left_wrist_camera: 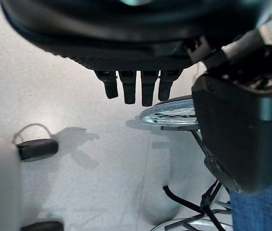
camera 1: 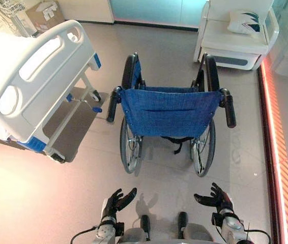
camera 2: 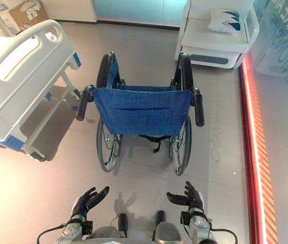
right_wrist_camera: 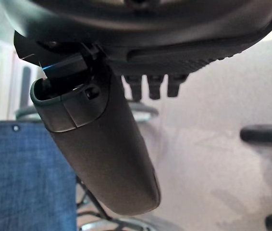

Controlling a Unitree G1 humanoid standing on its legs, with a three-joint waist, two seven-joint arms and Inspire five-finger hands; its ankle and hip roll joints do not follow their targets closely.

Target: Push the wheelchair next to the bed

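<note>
While the wheelchair [camera 1: 169, 109] stood on the floor [camera 1: 32, 198] just beside the foot of the bed [camera 1: 42, 76], its blue back toward me, I held my left hand [camera 1: 116, 201] and right hand [camera 1: 215, 197] low behind it, fingers loosely spread, both empty and well short of its push handles [camera 1: 229, 108].

Hosp. room, bed [camera 1: 42, 76], wheelchair [camera 1: 169, 112], armchair [camera 1: 233, 43]
</note>
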